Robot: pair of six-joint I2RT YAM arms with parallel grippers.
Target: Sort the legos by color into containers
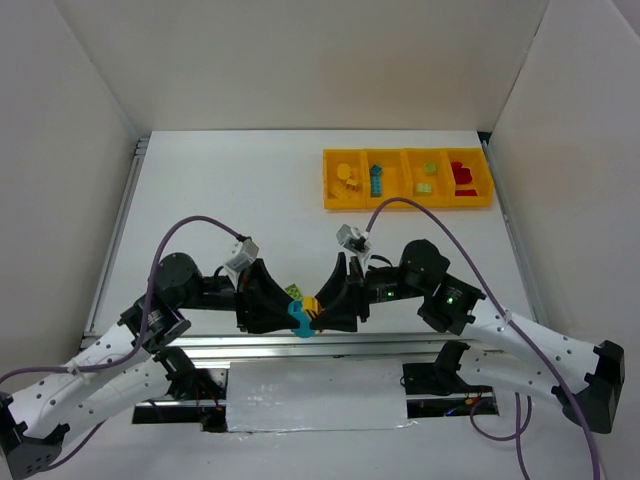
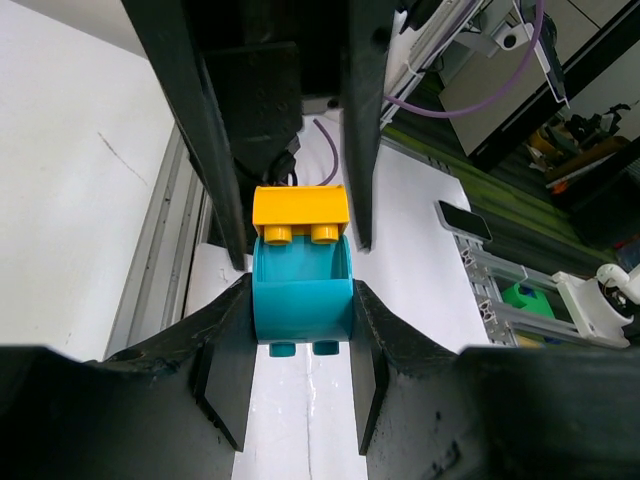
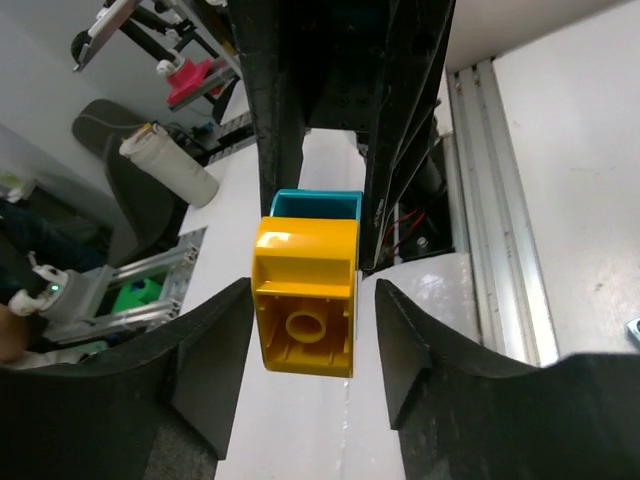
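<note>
Within left tool (image 2: pixel 302 335), teal-yellow bricks (image 2: pixel 300 295).

white table (image 1: pixel 220 190); white enclosure walls (image 1: pixel 300 60); silver panel (image 1: pixel 315 395) at near edge; aluminium rail (image 1: pixel 115 230) left.

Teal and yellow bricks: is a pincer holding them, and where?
The left pincer clamps the teal brick by its two sides. The yellow brick is stuck to it; the right pincer straddles it with gaps showing, not yet gripping.

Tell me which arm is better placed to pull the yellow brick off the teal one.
Right: the right pincer flanks the yellow brick, gaps showing; the left pincer is shut on the teal brick.
</note>
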